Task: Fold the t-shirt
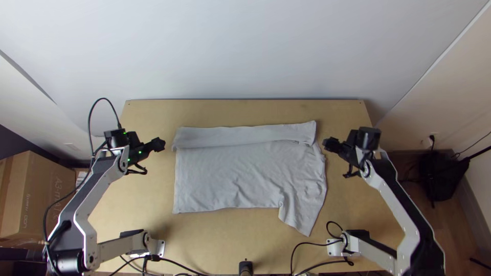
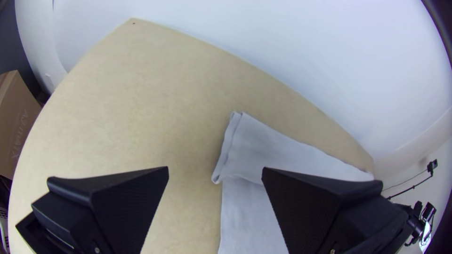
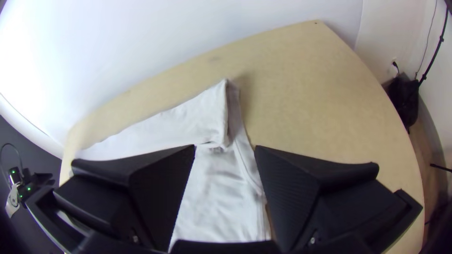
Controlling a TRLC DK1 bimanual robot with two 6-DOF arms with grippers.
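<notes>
Mid-table, grey t-shirt (image 1: pixel 230 176) lying on light wood (image 1: pixel 348 199); long axis across the table, hem end left, shoulder end right. Far side turned over in a long strip (image 1: pixel 245 135); sleeve (image 1: pixel 302 220) points to near edge, slanting right. Left gripper (image 1: pixel 161 144) near hem end, right gripper (image 1: pixel 327 144) near shoulder end; both pincers spread apart, gripping no cloth. Surroundings: black cables (image 1: pixel 181 264) along near edge, cardboard box (image 1: pixel 38 197) left, black bag (image 1: pixel 439 171) on floor right, white wall (image 1: pixel 245 51) beyond far edge.
</notes>
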